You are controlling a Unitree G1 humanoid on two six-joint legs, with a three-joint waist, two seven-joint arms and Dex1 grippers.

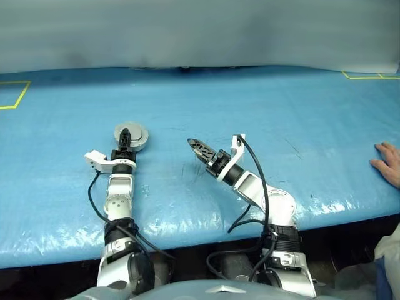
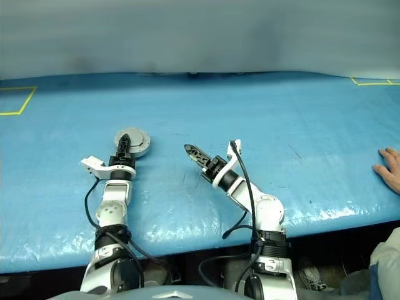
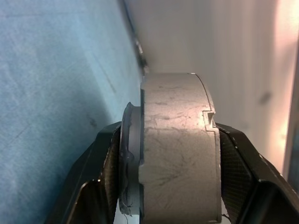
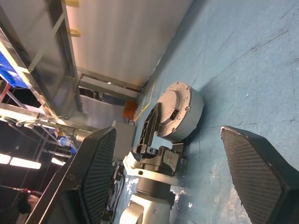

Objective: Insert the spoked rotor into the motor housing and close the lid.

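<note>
Head camera: the left gripper (image 1: 126,136) reaches out over the blue surface (image 1: 300,125) and has its fingers clamped on the motor housing (image 1: 138,135), well in from the near edge, probably steadying or setting it down with the lid shut. The right gripper (image 1: 195,145) hangs nearby, fingers spread and empty.

Left wrist: fingers (image 3: 236,154) squeeze the housing's flat top and bottom faces.

Right wrist: the housing looks like a closed silver puck resting on the surface.

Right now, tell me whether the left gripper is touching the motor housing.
Touching. The left wrist view shows the left gripper with both fingers pressed against opposite sides of the motor housing.
</note>
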